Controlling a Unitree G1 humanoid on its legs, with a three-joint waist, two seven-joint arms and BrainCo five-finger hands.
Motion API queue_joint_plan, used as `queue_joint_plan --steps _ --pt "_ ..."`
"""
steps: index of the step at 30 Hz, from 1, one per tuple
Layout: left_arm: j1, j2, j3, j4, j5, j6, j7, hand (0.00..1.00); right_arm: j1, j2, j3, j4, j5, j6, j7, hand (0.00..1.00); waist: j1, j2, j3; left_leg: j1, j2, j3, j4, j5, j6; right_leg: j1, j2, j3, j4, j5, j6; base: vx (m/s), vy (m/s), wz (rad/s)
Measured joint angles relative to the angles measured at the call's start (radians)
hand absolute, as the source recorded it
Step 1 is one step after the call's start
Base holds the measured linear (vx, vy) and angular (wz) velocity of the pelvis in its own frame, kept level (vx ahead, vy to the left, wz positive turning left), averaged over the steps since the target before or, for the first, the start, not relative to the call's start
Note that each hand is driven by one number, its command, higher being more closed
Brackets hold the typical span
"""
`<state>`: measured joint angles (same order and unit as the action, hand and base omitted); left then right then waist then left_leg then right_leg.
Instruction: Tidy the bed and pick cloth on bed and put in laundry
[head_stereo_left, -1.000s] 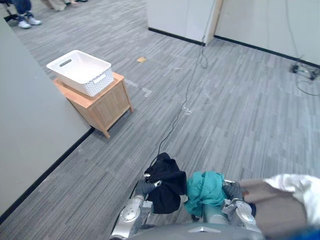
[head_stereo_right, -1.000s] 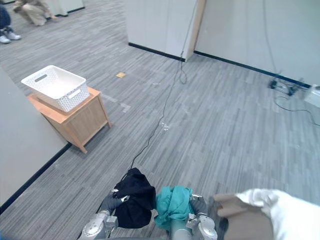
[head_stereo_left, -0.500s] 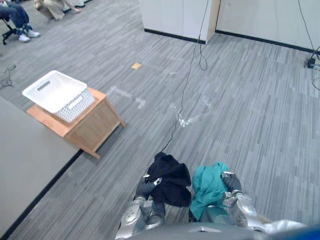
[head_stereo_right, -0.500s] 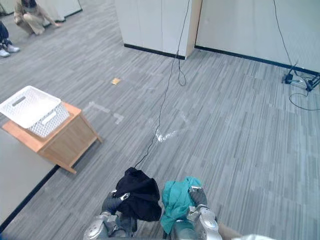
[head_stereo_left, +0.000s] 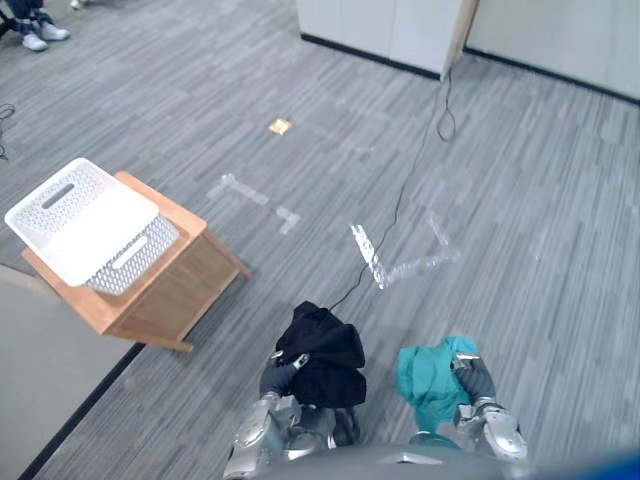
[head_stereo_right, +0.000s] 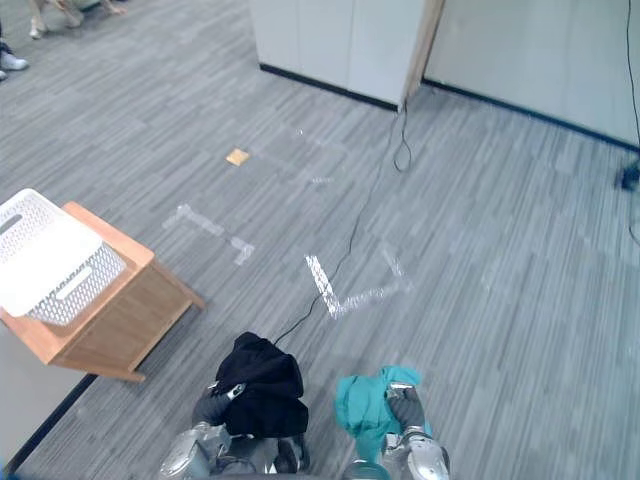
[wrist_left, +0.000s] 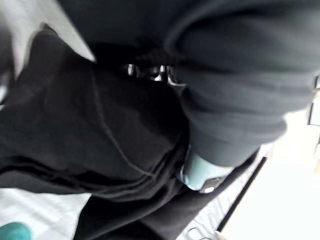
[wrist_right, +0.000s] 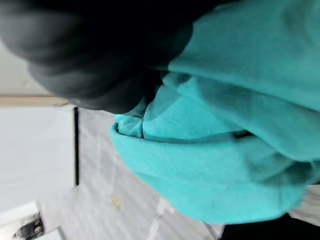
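A black cloth (head_stereo_left: 322, 352) is bunched over my left hand (head_stereo_left: 276, 380), low in the eye views; in the left wrist view the black cloth (wrist_left: 115, 135) wraps the silver fingers (wrist_left: 150, 71). A teal cloth (head_stereo_left: 430, 372) hangs from my right hand (head_stereo_left: 478, 382), a little to the right of the black one, and the teal cloth (wrist_right: 220, 165) shows close up in the right wrist view. Both hands hold their cloths above the grey carpet. The white laundry basket (head_stereo_left: 137, 266) sits on a small wooden table (head_stereo_left: 172, 300) ahead to my left.
A grey wall stands at the lower left, against the wooden table. Pale tape marks (head_stereo_left: 372, 262) and a thin black cable (head_stereo_left: 415, 170) cross the carpet ahead. White cabinets (head_stereo_left: 390, 30) stand at the back. A person's shoes (head_stereo_left: 32, 38) show far left.
The camera has swung, so the basket and table now show further left and lower, and the bedding at the lower right has left the picture. Both cloths stay in my hands.
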<state>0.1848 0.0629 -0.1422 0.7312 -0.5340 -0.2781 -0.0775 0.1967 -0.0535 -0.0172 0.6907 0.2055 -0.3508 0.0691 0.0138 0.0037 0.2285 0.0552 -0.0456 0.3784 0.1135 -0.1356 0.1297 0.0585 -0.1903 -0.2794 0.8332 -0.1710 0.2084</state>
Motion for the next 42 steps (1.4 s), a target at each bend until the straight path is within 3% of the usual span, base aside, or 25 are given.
queue_joint_plan --steps 1,3,6,8,10,11,12,14,16,17,18,19,20,22,25,27,28,29,33,35,36,38,40,41,42 --pt "0.013 0.002 -0.006 0.001 0.011 0.001 0.009 1.00 0.009 -0.002 0.002 -0.005 0.042 0.038 0.039 1.00 -0.016 0.000 -0.002 0.058 -0.008 -0.054 -0.010 -0.025 -0.003 -0.083 -0.036 -0.012 0.151 -0.029 -0.048 0.47 0.048 0.99" --pt "0.020 0.001 -0.014 0.001 0.012 0.000 0.019 1.00 0.034 -0.001 0.002 -0.004 0.047 0.038 0.065 1.00 -0.028 -0.001 -0.003 0.104 -0.015 -0.116 -0.019 -0.048 -0.005 -0.164 -0.064 -0.013 0.194 -0.059 -0.065 0.39 -0.010 1.13" --pt "0.019 0.003 -0.015 0.012 0.000 0.000 0.023 1.00 0.053 -0.006 0.015 0.009 0.049 0.006 0.089 1.00 -0.060 0.001 0.002 0.173 0.006 -0.250 -0.027 -0.066 -0.018 -0.261 -0.089 -0.005 -0.009 -0.096 -0.096 0.45 -0.157 1.48" --pt "0.006 0.005 -0.016 0.013 -0.005 -0.002 0.036 1.00 0.070 -0.002 0.016 0.009 0.073 -0.008 0.083 1.00 -0.063 0.011 0.001 0.181 0.067 -0.351 -0.015 -0.105 -0.072 -0.263 -0.050 0.030 -0.392 -0.020 -0.087 0.43 -0.310 1.50" --pt "0.006 0.012 -0.014 0.019 -0.005 -0.018 0.040 1.00 0.082 0.019 0.019 0.031 0.084 -0.031 0.083 1.00 -0.047 -0.027 -0.011 0.171 0.087 -0.420 0.020 -0.160 -0.120 -0.259 -0.038 0.130 -0.632 0.077 -0.067 0.44 -0.468 1.28" --pt "0.004 0.024 -0.014 0.030 -0.006 -0.029 0.040 1.00 0.089 0.036 0.018 0.037 0.085 -0.047 0.088 1.00 -0.042 -0.037 -0.017 0.172 0.105 -0.454 0.052 -0.204 -0.154 -0.244 -0.021 0.168 -0.634 0.168 -0.045 0.40 -0.472 1.11" --pt "0.005 0.014 -0.014 0.041 -0.006 -0.030 0.040 1.00 0.089 0.028 0.009 0.034 0.085 -0.055 0.087 1.00 -0.043 -0.017 -0.019 0.175 0.129 -0.457 0.065 -0.214 -0.165 -0.240 0.001 0.169 -0.603 0.173 -0.060 0.40 -0.443 0.82" --pt "0.029 -0.028 -0.015 0.042 -0.008 -0.046 0.038 1.00 0.086 -0.009 0.007 0.003 0.084 -0.061 0.087 1.00 -0.037 0.039 -0.028 0.177 0.188 -0.444 0.120 -0.212 -0.177 -0.269 0.034 0.137 -0.428 0.031 -0.110 0.38 -0.383 0.53" --pt "0.044 -0.037 -0.006 0.024 -0.016 -0.047 0.035 1.00 0.074 -0.017 0.022 -0.010 0.084 -0.043 0.085 1.00 -0.030 0.046 -0.031 0.143 0.209 -0.444 0.256 -0.193 -0.185 -0.240 0.033 0.094 -0.372 -0.046 -0.125 0.34 -0.298 0.50" --pt "0.047 -0.037 0.002 0.012 -0.024 -0.048 0.030 1.00 0.074 -0.021 0.031 -0.015 0.085 -0.031 0.084 1.00 -0.026 0.045 -0.031 0.105 0.215 -0.445 0.349 -0.172 -0.188 -0.216 0.034 0.079 -0.370 -0.066 -0.132 0.41 -0.345 0.69" --pt "0.056 -0.042 0.034 -0.010 -0.054 -0.054 0.011 1.00 0.074 -0.041 0.070 -0.030 0.085 -0.002 0.085 1.00 -0.021 0.044 -0.025 -0.009 0.241 -0.447 0.608 -0.059 -0.202 -0.139 0.042 0.043 -0.394 -0.099 -0.149 0.32 -0.275 0.56" --pt "0.060 -0.044 0.039 -0.014 -0.063 -0.057 0.005 1.00 0.074 -0.051 0.083 -0.035 0.085 0.010 0.086 1.00 -0.020 0.044 -0.022 -0.053 0.260 -0.445 0.711 0.003 -0.206 -0.100 0.054 0.027 -0.418 -0.107 -0.159 0.40 -0.295 0.64" --pt "0.069 -0.043 0.044 -0.027 -0.066 -0.060 -0.006 1.00 0.065 -0.064 0.101 -0.037 0.085 0.032 0.086 1.00 -0.012 0.059 -0.019 -0.136 0.294 -0.433 0.900 0.004 -0.206 -0.020 0.074 -0.011 -0.464 -0.115 -0.176 0.33 -0.201 0.51" --pt "0.074 -0.033 0.037 -0.051 -0.066 -0.056 -0.014 1.00 0.044 -0.068 0.107 -0.021 0.085 0.064 0.088 1.00 0.003 0.058 -0.017 -0.228 0.291 -0.375 1.011 -0.024 -0.191 0.089 0.080 -0.052 -0.545 -0.119 -0.184 0.34 -0.161 0.46" --pt "0.069 -0.025 0.031 -0.078 -0.065 -0.034 -0.040 1.00 0.012 -0.075 0.095 0.014 0.086 0.075 0.099 1.00 0.006 0.050 -0.009 -0.305 0.223 -0.213 0.803 -0.086 -0.195 0.205 0.075 -0.109 -0.654 -0.093 -0.168 0.44 -0.041 0.41" --pt "0.061 -0.016 0.022 -0.081 -0.065 -0.028 -0.048 1.00 0.005 -0.072 0.064 0.013 0.086 0.077 0.109 1.00 0.002 0.039 -0.001 -0.281 0.133 -0.110 0.460 -0.040 -0.151 0.243 0.048 -0.141 -0.658 -0.106 -0.144 0.51 0.089 0.46" --pt "0.053 -0.016 0.015 -0.083 -0.066 -0.021 -0.047 1.00 0.004 -0.068 0.045 0.020 0.084 0.079 0.114 1.00 0.002 0.025 0.005 -0.232 0.075 -0.042 0.265 0.012 -0.024 0.269 0.033 -0.152 -0.658 -0.119 -0.122 0.40 0.053 0.61" --pt "0.034 -0.004 0.019 -0.080 -0.079 -0.011 -0.041 1.00 -0.002 -0.058 0.038 0.033 0.082 0.083 0.117 1.00 -0.003 -0.010 0.001 -0.174 0.027 -0.028 0.159 0.057 -0.009 0.268 0.008 -0.153 -0.663 -0.095 -0.114 0.38 0.052 0.50" --pt "0.017 0.007 0.021 -0.062 -0.086 0.007 -0.030 1.00 -0.010 -0.028 0.066 0.021 0.060 0.079 0.120 1.00 0.006 -0.024 0.004 -0.174 0.027 -0.029 0.149 0.055 0.008 0.302 0.045 -0.146 -0.816 0.046 -0.112 0.28 0.012 0.16" --pt "0.011 0.015 0.021 -0.032 -0.083 0.015 -0.034 1.00 -0.008 -0.026 0.079 0.015 0.036 0.083 0.110 1.00 0.008 -0.016 -0.002 -0.138 0.042 0.010 0.155 0.040 -0.013 0.316 0.049 -0.120 -0.788 0.102 -0.078 0.18 -0.042 -0.08" --pt "0.013 0.014 0.021 -0.029 -0.083 0.017 -0.036 1.00 -0.004 -0.025 0.080 0.013 0.035 0.083 0.105 1.00 0.007 -0.017 -0.002 -0.125 0.048 0.014 0.148 0.030 -0.024 0.307 0.050 -0.113 -0.753 0.102 -0.078 0.15 -0.014 -0.04" --pt "0.030 0.008 0.010 -0.011 -0.073 0.027 -0.052 1.00 0.019 -0.029 0.078 0.011 0.035 0.085 0.095 1.00 0.005 0.005 -0.039 -0.048 0.060 0.018 0.031 -0.017 -0.047 0.193 0.022 -0.102 -0.462 0.071 -0.049 0.17 -0.014 0.06" --pt "0.029 0.034 0.004 -0.018 -0.051 0.021 -0.056 1.00 0.025 -0.023 0.096 0.003 0.035 0.087 0.093 1.00 0.006 -0.044 -0.031 0.025 0.013 0.006 -0.028 -0.023 -0.055 0.061 -0.085 -0.082 -0.128 0.105 -0.041 0.22 -0.046 0.16" --pt "0.030 0.058 0.000 -0.012 -0.037 0.019 -0.051 1.00 0.035 -0.020 0.107 0.002 0.032 0.087 0.096 1.00 0.001 -0.057 -0.026 0.065 0.001 -0.010 -0.036 -0.036 -0.056 0.001 -0.140 -0.081 0.041 0.093 -0.068 0.25 -0.063 0.24" --pt "0.030 0.065 -0.006 -0.007 -0.035 0.019 -0.046 1.00 0.041 -0.019 0.107 0.002 0.030 0.087 0.096 1.00 0.000 -0.059 -0.027 0.081 0.002 -0.020 -0.035 -0.041 -0.054 -0.022 -0.149 -0.082 0.085 0.061 -0.087 0.24 -0.055 0.31"
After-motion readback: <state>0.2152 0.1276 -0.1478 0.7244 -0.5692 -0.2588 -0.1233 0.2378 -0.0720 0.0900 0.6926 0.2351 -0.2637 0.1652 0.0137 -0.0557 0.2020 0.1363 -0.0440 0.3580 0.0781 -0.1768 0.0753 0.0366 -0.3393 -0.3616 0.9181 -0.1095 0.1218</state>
